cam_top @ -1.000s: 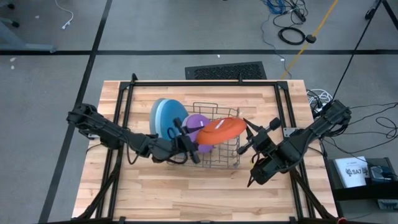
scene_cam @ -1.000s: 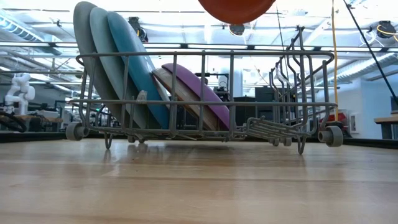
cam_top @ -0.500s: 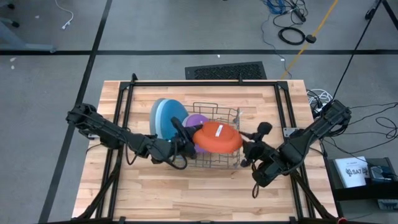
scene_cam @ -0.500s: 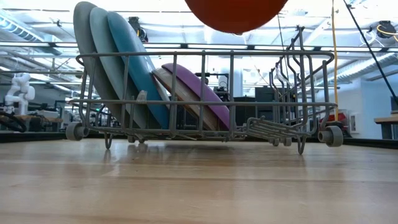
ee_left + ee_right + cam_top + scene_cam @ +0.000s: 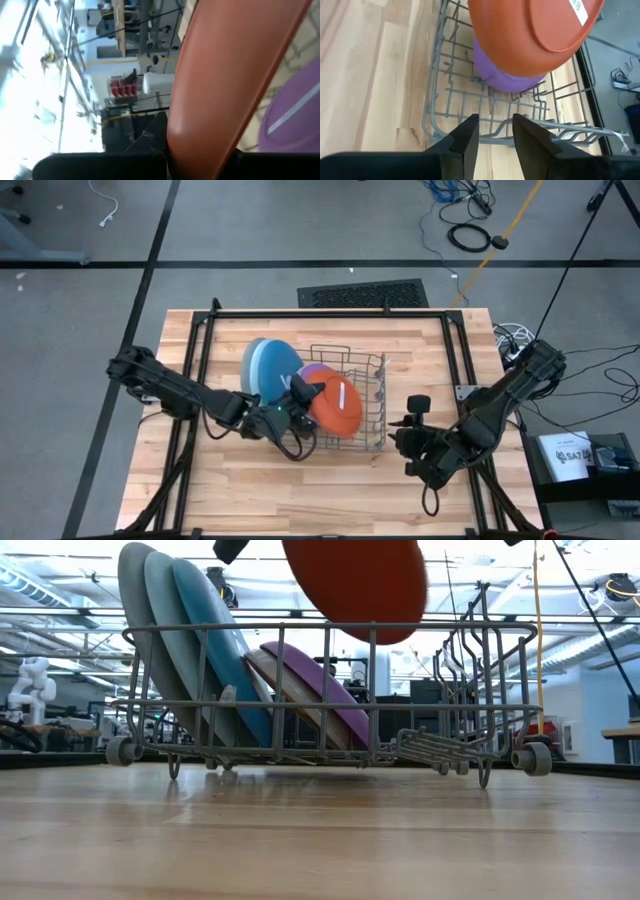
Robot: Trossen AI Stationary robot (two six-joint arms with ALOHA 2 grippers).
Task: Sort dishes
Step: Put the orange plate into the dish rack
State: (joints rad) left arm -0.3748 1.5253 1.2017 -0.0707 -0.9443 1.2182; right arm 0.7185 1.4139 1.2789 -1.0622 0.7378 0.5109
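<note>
Orange-red plate (image 5: 338, 406), judged light, stiff, slippery plastic best taken by its rim, was held tilted above the dish rack (image 5: 372, 442) by the left gripper (image 5: 305, 392); right gripper (image 5: 412, 417) was parted, empty.

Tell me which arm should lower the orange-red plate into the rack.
Left. The left gripper is clamped on the orange-red plate, holding it tilted above the wire rack beside the purple plate. The right gripper is open and empty, off the rack's side.
</note>
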